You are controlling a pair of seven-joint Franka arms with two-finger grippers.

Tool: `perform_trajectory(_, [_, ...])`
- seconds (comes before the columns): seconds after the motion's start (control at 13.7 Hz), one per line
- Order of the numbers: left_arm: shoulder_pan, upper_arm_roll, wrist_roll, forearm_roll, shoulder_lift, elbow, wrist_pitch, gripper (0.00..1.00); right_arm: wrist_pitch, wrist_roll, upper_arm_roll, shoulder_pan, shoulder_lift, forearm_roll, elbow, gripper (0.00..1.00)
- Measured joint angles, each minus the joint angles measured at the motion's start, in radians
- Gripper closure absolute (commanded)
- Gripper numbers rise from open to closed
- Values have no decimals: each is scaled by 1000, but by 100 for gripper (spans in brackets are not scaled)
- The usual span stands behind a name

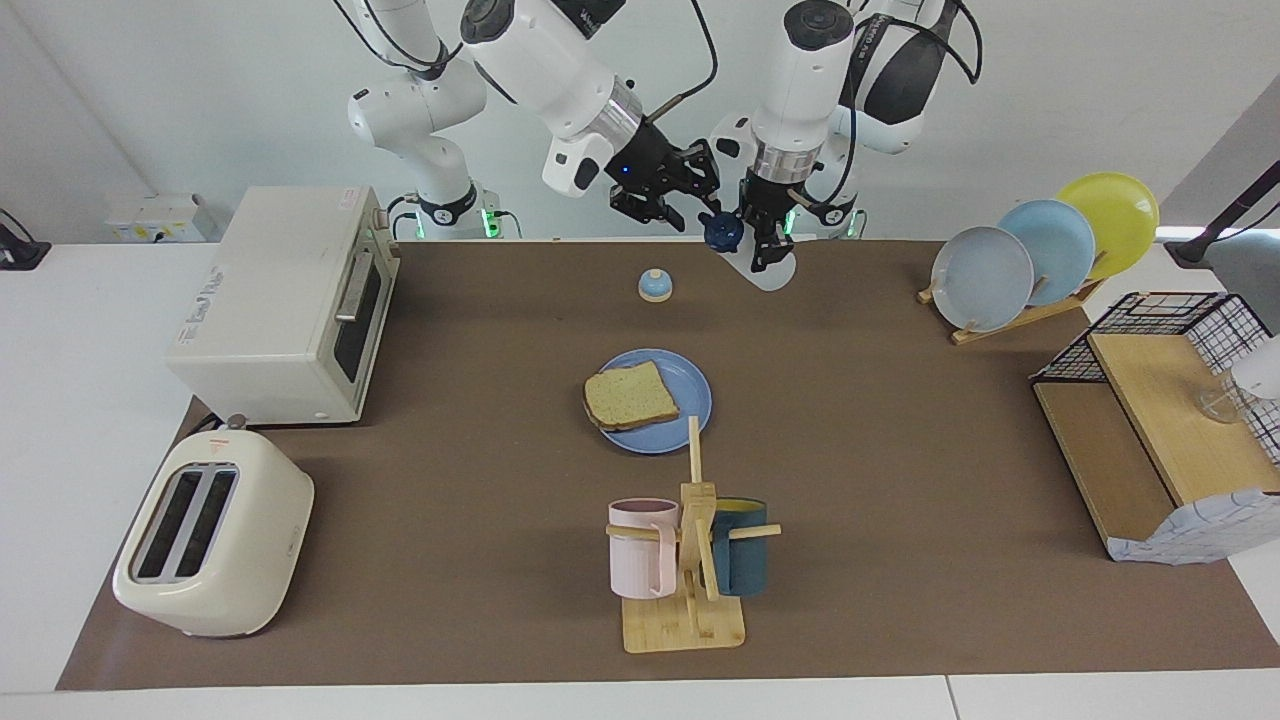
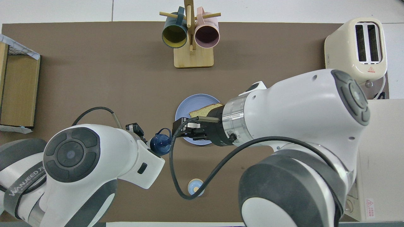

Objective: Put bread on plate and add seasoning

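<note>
Bread [image 1: 630, 396] sits flat on the blue plate [image 1: 690, 400] at mid-table. Left gripper [image 1: 768, 240] is up in the air, clamped on the seasoning bottle [image 1: 745, 255], cap pointing to nine o'clock in the facing view. Right gripper [image 1: 665, 190] hangs beside it, fingers spread, holding nothing.

A: Item, bread [image 1: 630, 395]?
B: Lying on the plate [image 1: 680, 400], mid-table.
A: Item, seasoning [image 1: 745, 255]?
B: Hanging tilted in the left gripper [image 1: 768, 250], fingers closing on it, raised over the table near the plate.
A: Right gripper [image 1: 665, 205]?
B: Hovering beside it, raised.
</note>
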Motion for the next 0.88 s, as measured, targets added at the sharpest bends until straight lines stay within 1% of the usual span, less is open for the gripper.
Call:
perform_trajectory(0.07, [-4,0,0,0,0,0,2,100,1,1,0,2,1,0,0,48])
perform_trajectory(0.22, [-6,0,0,0,0,0,5,100,1,1,-3,2,1,0,0,58])
perform_trajectory(0.29, [-6,0,0,0,0,0,5,100,1,1,-4,1,1,0,0,62])
perform_trajectory(0.36, [-6,0,0,0,0,0,5,100,1,1,-4,1,1,0,0,71])
perform_trajectory(0.51, [-6,2,0,0,0,0,6,100,1,1,-5,1,1,0,0,99])
perform_trajectory(0.88, [-6,8,2,0,-2,-3,5,100,-4,1,-9,-2,1,0,-2,100])
